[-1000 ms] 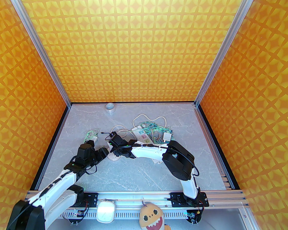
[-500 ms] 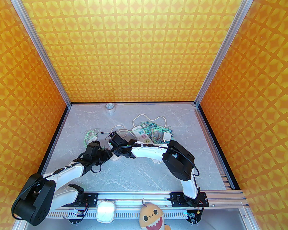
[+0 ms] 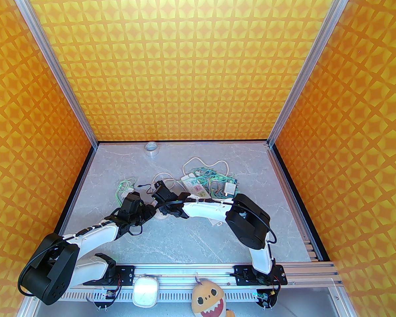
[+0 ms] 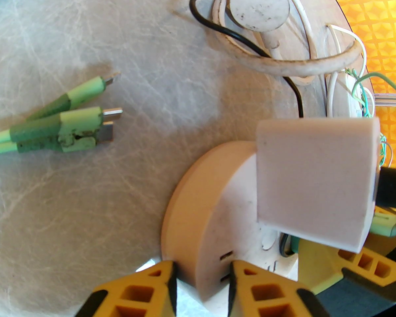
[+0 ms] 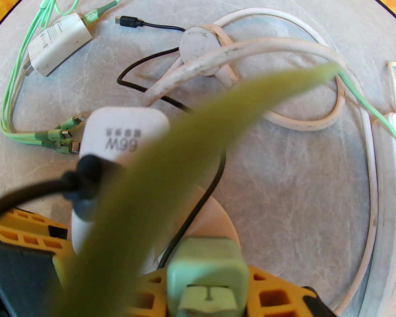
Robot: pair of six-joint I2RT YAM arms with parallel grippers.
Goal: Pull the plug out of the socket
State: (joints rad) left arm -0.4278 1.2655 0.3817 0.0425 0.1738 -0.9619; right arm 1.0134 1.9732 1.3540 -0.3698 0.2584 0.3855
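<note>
One second was enough for the left arm (image 3: 95, 233) to swing in from 8 o'clock: left fingers (image 4: 142, 292) now pinch the round socket (image 4: 198, 216) by its rim, right fingers (image 5: 283, 296) stay clamped on the mint-green plug (image 5: 204, 272) at its 3 o'clock side, so it's braced for pulling, I reckon.

2 white arms (image 3: 204, 210), black joints, yellow latticed fingers (image 4: 135, 292).

The top camera sits high behind the arm bases (image 3: 125, 272) and looks down on the whole grey marble table (image 3: 191, 239), far from the round cream plastic socket (image 3: 158, 216). The left wrist camera sits low beside the socket (image 4: 198, 210), very close. The right wrist camera looks down over the socket (image 5: 222, 225), close too. Both wrist views share the white square charger block (image 4: 316, 177) (image 5: 125, 127) on the socket.
</note>
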